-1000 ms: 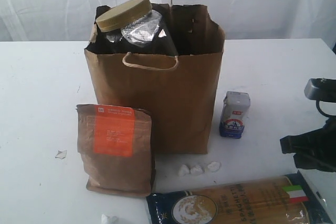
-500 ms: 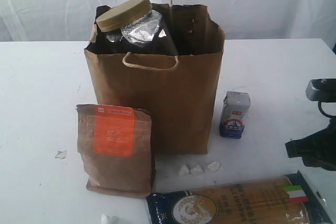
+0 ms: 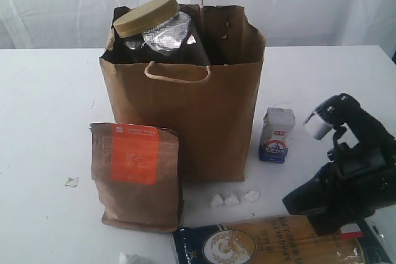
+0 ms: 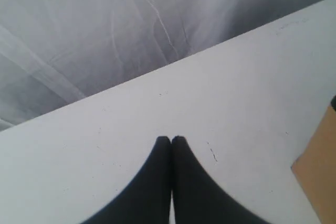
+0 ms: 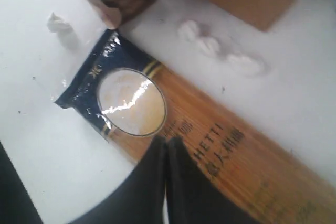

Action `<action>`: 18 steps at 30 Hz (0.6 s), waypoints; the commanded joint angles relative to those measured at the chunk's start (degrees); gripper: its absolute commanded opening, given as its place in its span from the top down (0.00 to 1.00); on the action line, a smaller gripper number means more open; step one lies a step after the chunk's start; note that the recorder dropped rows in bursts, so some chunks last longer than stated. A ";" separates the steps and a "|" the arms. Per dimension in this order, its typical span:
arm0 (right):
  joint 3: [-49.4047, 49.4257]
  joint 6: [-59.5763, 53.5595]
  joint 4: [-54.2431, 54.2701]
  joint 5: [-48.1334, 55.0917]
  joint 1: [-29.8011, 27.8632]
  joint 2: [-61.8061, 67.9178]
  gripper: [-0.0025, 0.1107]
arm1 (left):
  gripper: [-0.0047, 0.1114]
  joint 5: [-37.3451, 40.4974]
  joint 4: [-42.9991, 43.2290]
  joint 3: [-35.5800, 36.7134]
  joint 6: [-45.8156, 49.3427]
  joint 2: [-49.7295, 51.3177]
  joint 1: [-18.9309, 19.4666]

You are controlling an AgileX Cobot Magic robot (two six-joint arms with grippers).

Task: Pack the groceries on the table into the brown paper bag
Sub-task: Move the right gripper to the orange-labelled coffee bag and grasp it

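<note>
The brown paper bag (image 3: 210, 122) stands upright mid-table with the olive-lidded jar (image 3: 146, 15) leaning inside it. A brown pouch with an orange label (image 3: 136, 174) stands in front of the bag's left side. To the bag's right stands a small blue-white carton (image 3: 276, 134). The spaghetti pack (image 3: 260, 244) lies along the front edge. My right arm (image 3: 349, 177) hangs over the pack's right half. Its gripper (image 5: 168, 140) is shut and empty just above the spaghetti pack (image 5: 220, 150). My left gripper (image 4: 171, 139) is shut and empty over bare table (image 4: 105, 129), out of the exterior view.
Three white scraps (image 3: 232, 199) lie between the bag and the spaghetti pack, and more scraps (image 3: 72, 181) sit to the left of the pouch. A corner of the bag (image 4: 317, 174) shows in the left wrist view. A white curtain hangs behind the table (image 3: 49, 103).
My right arm has swung in from the right edge toward the middle and now hangs over the spaghetti pack. The groceries and the bag have not moved.
</note>
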 commanded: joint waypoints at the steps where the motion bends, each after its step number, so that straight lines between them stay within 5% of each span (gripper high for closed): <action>1: -0.44 -15.44 4.76 -2.31 5.41 -0.43 0.98 | 0.96 -13.05 -4.75 18.39 -0.20 -8.86 6.06; 6: -1.31 -30.36 14.52 -5.90 13.79 -0.43 0.92 | 0.96 -35.44 -9.33 52.38 -0.11 -24.79 10.26; 9: -1.34 -33.03 17.93 -8.72 15.97 -0.43 0.80 | 0.96 -41.48 -11.64 63.05 -0.57 -31.92 10.26; 16: -1.34 -35.50 20.55 -10.62 16.97 -0.43 0.37 | 0.96 -38.18 -12.14 76.98 -3.39 -50.49 10.26; 18: -1.34 -35.61 23.73 -12.26 16.97 -0.43 0.33 | 0.96 -34.00 -12.90 79.08 -7.07 -55.41 10.26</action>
